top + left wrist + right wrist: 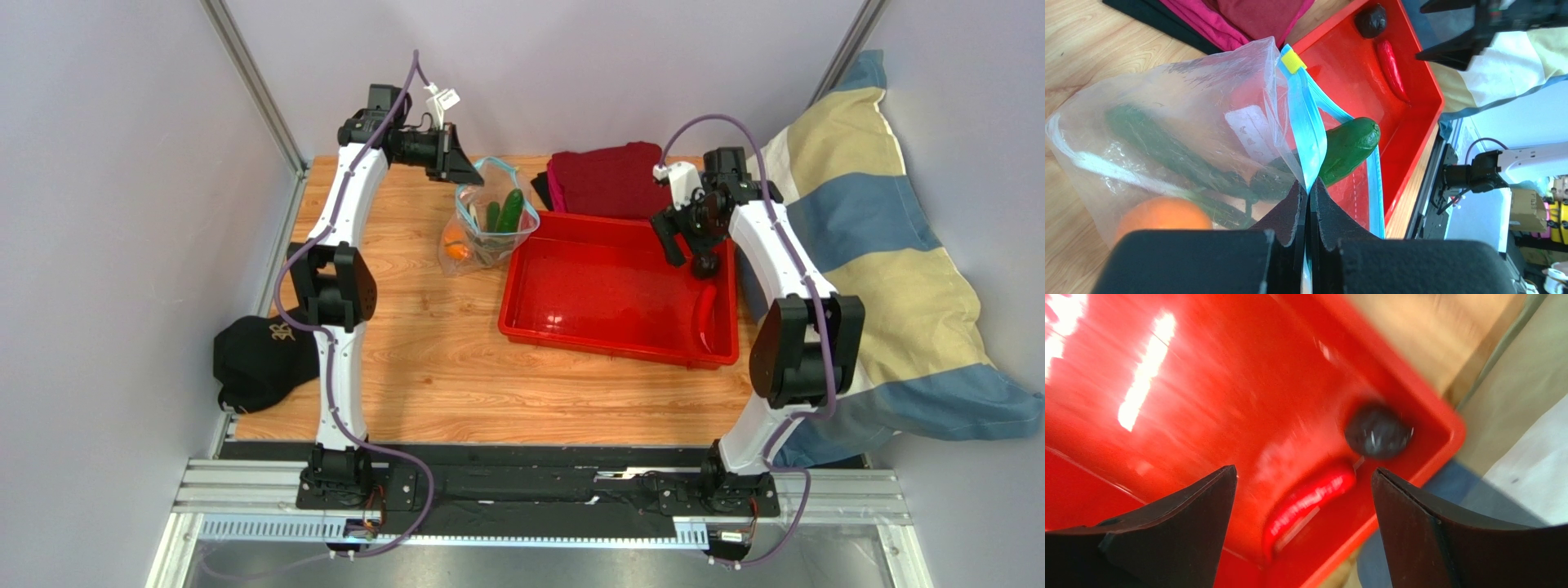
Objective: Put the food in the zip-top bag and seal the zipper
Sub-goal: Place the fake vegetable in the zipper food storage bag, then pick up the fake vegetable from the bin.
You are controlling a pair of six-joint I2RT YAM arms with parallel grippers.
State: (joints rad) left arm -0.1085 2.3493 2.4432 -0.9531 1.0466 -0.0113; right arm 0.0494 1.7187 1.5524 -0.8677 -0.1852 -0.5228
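Left gripper [1308, 191] is pinching the zipper [1306, 128], jaws pressed together on the strip at the mouth of the zip-top bag [1168, 116]; a yellow tab [1293, 61] is sitting at the strip's far end. Inside the bag an orange fruit [1161, 217] and a long green vegetable [1155, 144] are lying, and a second green vegetable [1349, 146] is showing its tip in the open mouth. Seen from above, the bag is resting on the wooden table [405, 368] at 10 o'clock of the red tray [601, 288]. Right gripper [1303, 474] is hovering, jaws spread wide, over the tray's 3 o'clock end. Red chili [1309, 499] is lying below it, with the small dark round piece [1378, 432] at the chili's 1 o'clock, in the corner. Dark red cloth [607, 178] is lying at 12 o'clock of the tray.
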